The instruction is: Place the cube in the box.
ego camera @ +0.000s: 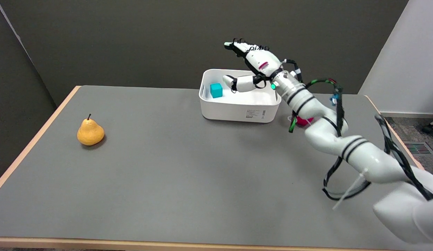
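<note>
One teal cube [216,90] is seen resting inside white box [237,104]; right hand [253,66] hovers above w/ fingers spread, nothing held. Placement judged done; retraction called for next.

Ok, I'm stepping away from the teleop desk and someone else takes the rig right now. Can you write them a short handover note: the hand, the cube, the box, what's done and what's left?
Right hand: open, fingers spread, holding nothing, up over the white box.
Cube: teal, sitting inside the box near its left end, clear of the hand.
Box: on the grey table, at its far side.
Done: the cube is in the box and released.
Left: only to draw the right arm back from the box.
Also there: a yellow pear at the table's left, and something red partly hidden behind the forearm, right of the box; neither belongs to the job.
</note>
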